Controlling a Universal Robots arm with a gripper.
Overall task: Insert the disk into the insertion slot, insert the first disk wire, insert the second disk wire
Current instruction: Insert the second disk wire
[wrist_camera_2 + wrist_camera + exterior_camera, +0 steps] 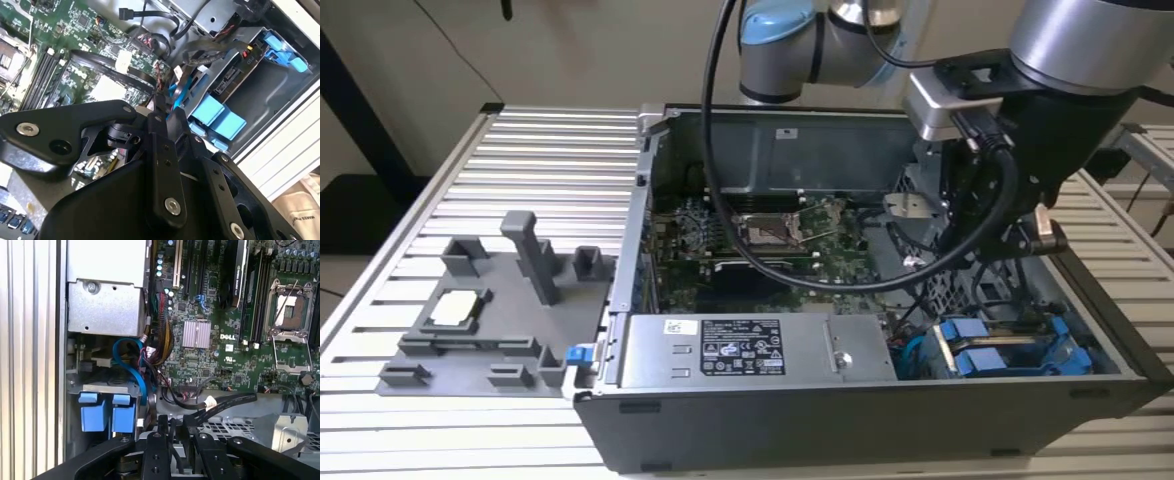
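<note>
The disk [987, 352], framed by its bright blue carrier, sits inside the insertion slot [1074, 345], the dark grey cage in the case's front corner at the exterior view's right. Its blue tabs [105, 415] also show in both wrist views [220, 117]. My gripper [994, 235] hangs inside the case just behind that cage. Its black fingers [162, 427] stand close together above a black disk wire [220, 402] with a white tag. The gripper [160, 107] is near a blue cable [176, 92] that curves toward the cage.
A grey metal box with a sticker [747, 350] lies along the case's front wall. The green board [774, 245] with its silver socket fills the case floor. A grey fixture [494, 310] stands on the slatted table at the exterior view's left. Loose cables crowd the cage.
</note>
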